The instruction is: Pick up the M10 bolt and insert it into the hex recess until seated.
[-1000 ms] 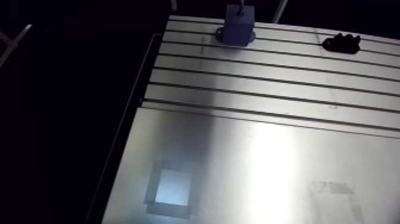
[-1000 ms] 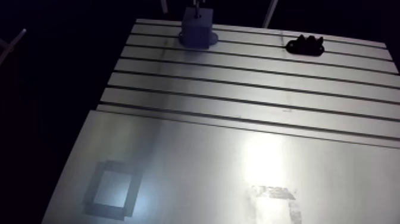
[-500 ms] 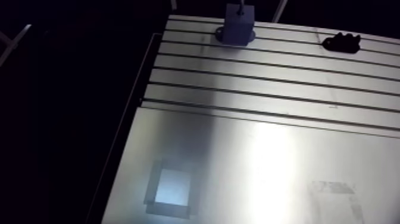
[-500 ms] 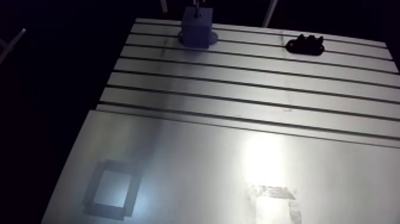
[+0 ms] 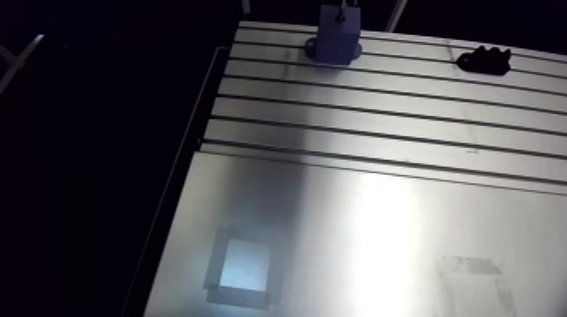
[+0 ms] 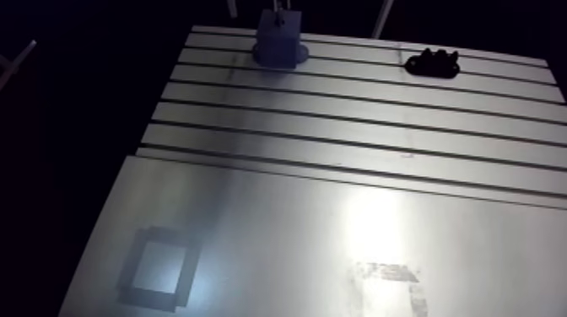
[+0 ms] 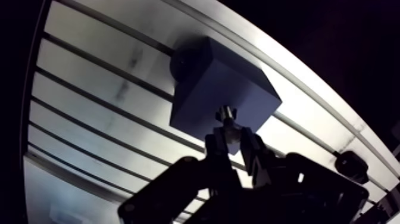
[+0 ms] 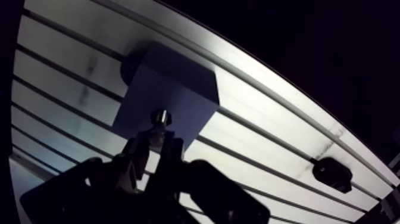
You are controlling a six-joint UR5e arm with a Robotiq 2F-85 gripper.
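Observation:
In the wrist view my gripper (image 7: 233, 136) is shut on the M10 bolt (image 7: 225, 114). The bolt stands out past the fingertips, its metal end catching the light. Just ahead of it is a dark blue block (image 7: 214, 83) on a round base, resting on the slotted table (image 7: 89, 71). The bolt's end overlaps the block's near face, and I cannot tell whether they touch. No hex recess shows on the faces in view. In the arm view the same block (image 5: 338, 38) stands at the table's far edge.
A small black lumpy part (image 5: 484, 59) lies on the far right slats, also off to the side of the gripper (image 8: 331, 173). Dark tape outlines (image 5: 240, 268) mark the smooth plate near the front. The table's left edge (image 5: 181, 169) drops into darkness.
Nothing on the table has moved; the picture has only shifted very slightly.

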